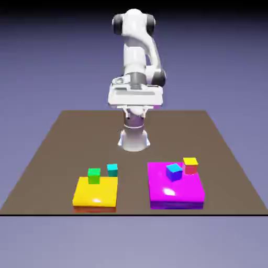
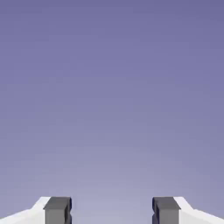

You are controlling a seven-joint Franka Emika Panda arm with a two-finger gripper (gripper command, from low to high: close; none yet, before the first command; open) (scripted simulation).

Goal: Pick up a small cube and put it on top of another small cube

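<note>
The small cyan cube (image 1: 112, 169) rests on the brown table just behind the yellow slab (image 1: 95, 194), beside a green cube (image 1: 94, 175) that stands on that slab. The arm's white hand (image 1: 135, 97) hangs high over the table's far middle, well away from every cube. In the hand view my gripper (image 2: 112, 211) is open. Its two grey fingertips (image 2: 57, 209) stand wide apart with nothing between them, and only the plain backdrop shows beyond.
A magenta slab (image 1: 175, 189) lies at the exterior view's right with a blue cube (image 1: 174, 171) on it. At its far right corner sits a small cube with a yellow top and a red side (image 1: 191, 169). The robot's base (image 1: 134, 139) stands mid-table.
</note>
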